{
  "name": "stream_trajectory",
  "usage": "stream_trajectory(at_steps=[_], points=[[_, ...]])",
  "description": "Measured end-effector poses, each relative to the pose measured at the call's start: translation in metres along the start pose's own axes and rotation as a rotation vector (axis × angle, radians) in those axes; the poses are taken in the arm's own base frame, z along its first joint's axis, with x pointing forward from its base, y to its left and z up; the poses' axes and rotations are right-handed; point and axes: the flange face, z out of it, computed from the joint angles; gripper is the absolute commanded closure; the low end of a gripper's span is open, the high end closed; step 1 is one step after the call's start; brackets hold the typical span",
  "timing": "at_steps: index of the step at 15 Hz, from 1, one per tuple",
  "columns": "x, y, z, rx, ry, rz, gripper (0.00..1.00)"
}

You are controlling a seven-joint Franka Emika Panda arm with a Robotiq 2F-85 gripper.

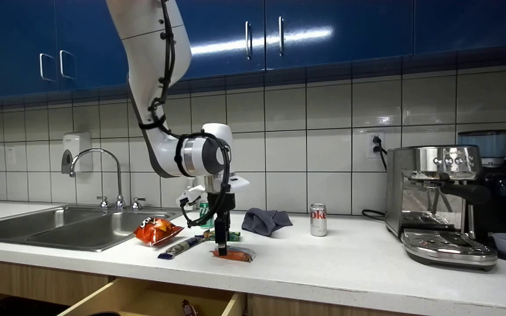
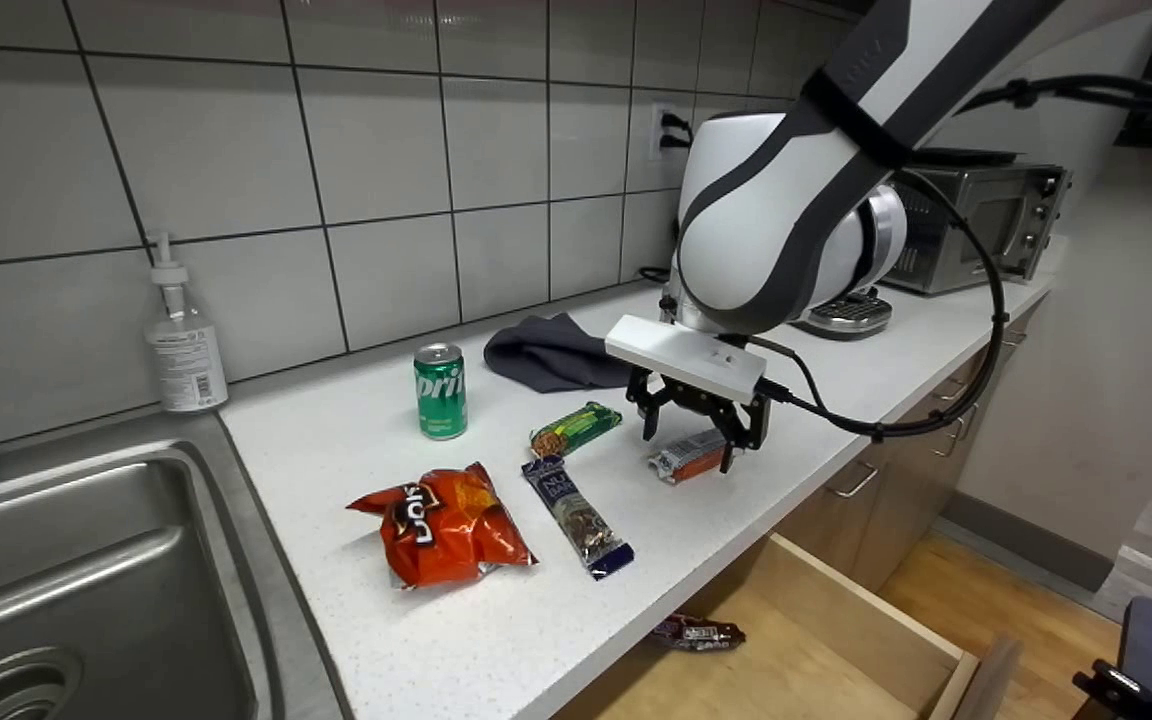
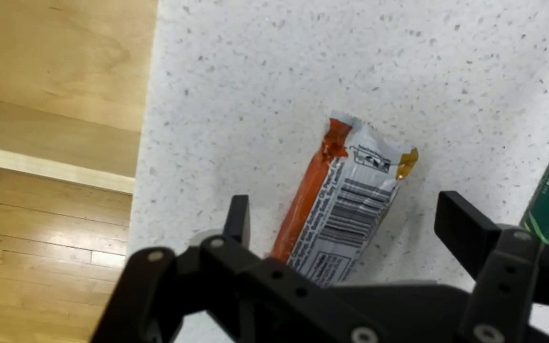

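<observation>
Gripper [image 3: 343, 213] spread wide astride the orange bar [image 3: 336, 200], seemingly untouched (gripper masks one end)! No grasp yet; packet [image 2: 700, 634] in drawer [image 2: 816, 655].

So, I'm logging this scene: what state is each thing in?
Gripper, open, nothing held
Orange-and-white bar, wrapped, barcode up
Green bar, wrapped, lying flat
Blue bar, wrapped, lying flat
Chip bag, puffed up
Green can, upright
Silver can, upright
Dark cloth, crumpled
Drawer, pulled open, wrapped snack inside
Blue cabinets, shut
Faucet, no water visible
Pump bottle, upright
Espresso machine, power unclear
</observation>
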Motion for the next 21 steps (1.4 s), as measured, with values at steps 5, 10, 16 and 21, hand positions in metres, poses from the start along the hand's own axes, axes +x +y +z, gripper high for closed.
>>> stream_trajectory(at_steps=[5,10,16,21], points=[[0.009,-0.003,0.006,-0.017,-0.018,0.066,0.00],[0.016,-0.003,0.009,-0.029,-0.034,0.111,0.39],[0.019,-0.001,0.009,-0.035,-0.048,0.135,0.81],[0.020,-0.001,0.009,-0.037,-0.052,0.142,0.81]])
